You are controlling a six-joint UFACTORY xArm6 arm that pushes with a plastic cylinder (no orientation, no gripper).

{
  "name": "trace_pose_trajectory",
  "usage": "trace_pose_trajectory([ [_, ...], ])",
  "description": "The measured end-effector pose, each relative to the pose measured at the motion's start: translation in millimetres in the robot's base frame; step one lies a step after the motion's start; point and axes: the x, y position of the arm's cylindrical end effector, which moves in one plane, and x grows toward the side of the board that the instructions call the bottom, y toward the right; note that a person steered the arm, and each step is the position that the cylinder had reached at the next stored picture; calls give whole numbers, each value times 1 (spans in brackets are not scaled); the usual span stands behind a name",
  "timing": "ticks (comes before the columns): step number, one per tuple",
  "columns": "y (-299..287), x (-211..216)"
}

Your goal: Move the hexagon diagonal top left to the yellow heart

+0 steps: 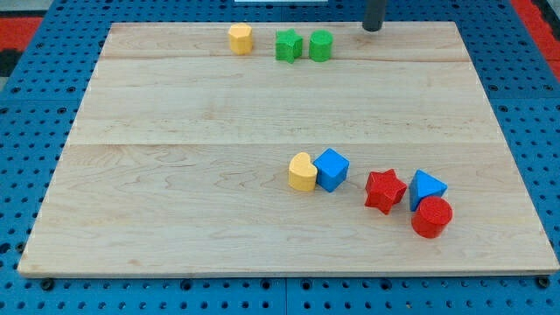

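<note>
A pale wooden surface (175, 131) seen from above. My tip (373, 28), the lower end of a dark rod, sits at the view's top edge, right of all the top blocks; this tool is a bare rod with nothing to open or close. The yellow hexagon (240, 38) stands upright near the top, left of a green star (288, 45) and green cylinder (320, 45); no long axis can be made out. The yellow heart (302, 172) lies lower, touching a blue cube (332, 169). Further right cluster a red star (385, 191), blue triangle (426, 186) and red cylinder (431, 217).
</note>
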Motion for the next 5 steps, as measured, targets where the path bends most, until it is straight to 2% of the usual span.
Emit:
trace_pose_trajectory([
  [2, -16, 0],
  [4, -132, 1],
  [5, -171, 1],
])
